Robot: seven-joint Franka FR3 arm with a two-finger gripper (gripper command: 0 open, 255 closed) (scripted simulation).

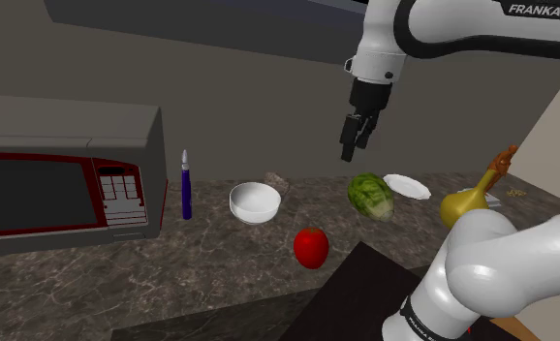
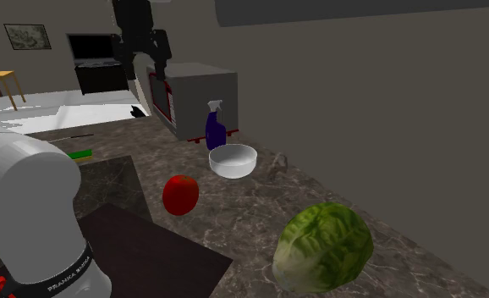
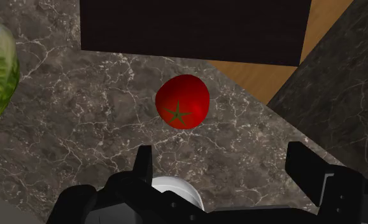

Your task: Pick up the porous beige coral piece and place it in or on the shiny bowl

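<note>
1 gripper (image 1: 350, 152) raised, fingers (image 3: 144, 164) parted, nothing clasped. 1 coral piece (image 1: 276, 180) seen beside 1 bowl's (image 1: 255, 202) far rim; 1 tomato (image 1: 311, 247), 1 lettuce (image 1: 371, 195) counted nearby.

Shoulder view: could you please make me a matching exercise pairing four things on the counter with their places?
Things:
1. tomato
2. spray bottle
3. coral piece
4. plate

Places, as the shoulder view shows them:
A. right beside the microwave
B. beyond the white bowl, toward the wall
C. to the right of the lettuce
D. nearest the camera, in front of bowl and lettuce

Pairs: 1-D, 2-A, 3-B, 4-C.
</note>
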